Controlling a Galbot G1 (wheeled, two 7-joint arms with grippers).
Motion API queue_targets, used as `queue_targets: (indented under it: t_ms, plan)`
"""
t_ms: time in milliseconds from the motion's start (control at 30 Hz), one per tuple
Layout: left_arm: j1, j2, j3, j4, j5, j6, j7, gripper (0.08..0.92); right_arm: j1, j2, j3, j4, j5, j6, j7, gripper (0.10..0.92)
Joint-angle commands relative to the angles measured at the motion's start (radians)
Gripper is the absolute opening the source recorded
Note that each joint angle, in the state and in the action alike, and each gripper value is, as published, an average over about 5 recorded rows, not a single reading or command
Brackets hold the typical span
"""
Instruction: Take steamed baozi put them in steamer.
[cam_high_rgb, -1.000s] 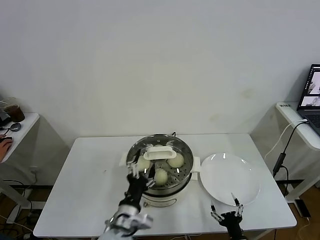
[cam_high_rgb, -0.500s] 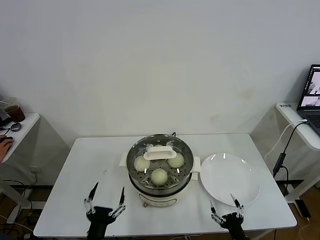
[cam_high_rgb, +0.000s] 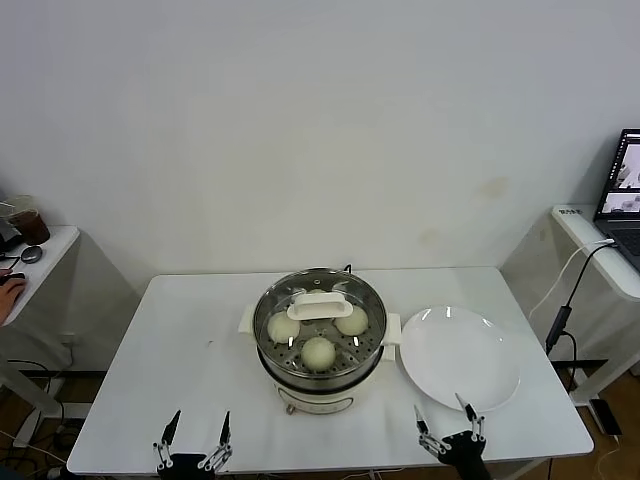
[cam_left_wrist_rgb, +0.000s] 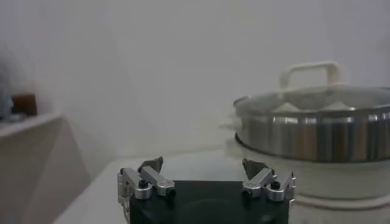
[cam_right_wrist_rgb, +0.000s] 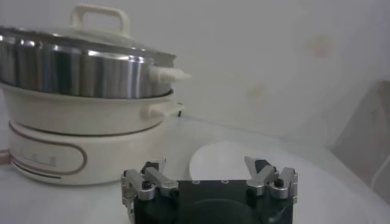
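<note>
The loading step looks finished. The steamer (cam_high_rgb: 319, 345) stands in the middle of the counter (cam_high_rgb: 180, 330), and through its glass lid (cam_high_rgb: 320, 305) three buns (cam_high_rgb: 318, 351) show plainly on the holed tray, with a fourth one perhaps tucked behind the lid's white handle (too hidden to be sure). The plate (cam_high_rgb: 460, 358) just beside the steamer, on the robot's right, has nothing on it. With the lid sitting on the pot and no bun left outside, my judgement is that the task is at its very end, and that the next move calls for little beyond keeping both arms parked clear of the pot.

The left claw (cam_high_rgb: 192, 445) hovers well above the near edge of the counter, on the robot's left and well apart from the steamer. Its fingers are spread wide and nothing is between them. The left wrist view agrees: the two fingertips (cam_left_wrist_rgb: 149, 167) stand apart with only bare counter beyond, and the steamer rises farther off, untouched.

The right claw (cam_high_rgb: 448, 432) is also at the near edge, close to the plate's rim but not clearly touching it, with its fingers likewise released and nothing in them. In the right wrist view the plate lies beyond the spread fingers and the steamer stands off to one side.

So the buns are inside the covered steamer, ahead of both claws and between them, out of reach unless the lid comes off.
</note>
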Motion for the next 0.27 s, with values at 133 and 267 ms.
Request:
queue_targets:
  t_ms: [133, 267]
  plan:
    - [0.02, 0.015, -0.033, 0.066, -0.074, 0.003, 0.078, 0.823, -0.027, -0.038, -0.026, 0.028, 0.048, -0.018, 0.044, 0.823]
    - [0.026, 0.014, -0.025, 0.067, -0.056, 0.005, 0.084, 0.823, -0.032, -0.039, -0.031, 0.033, 0.046, -0.023, 0.044, 0.823]
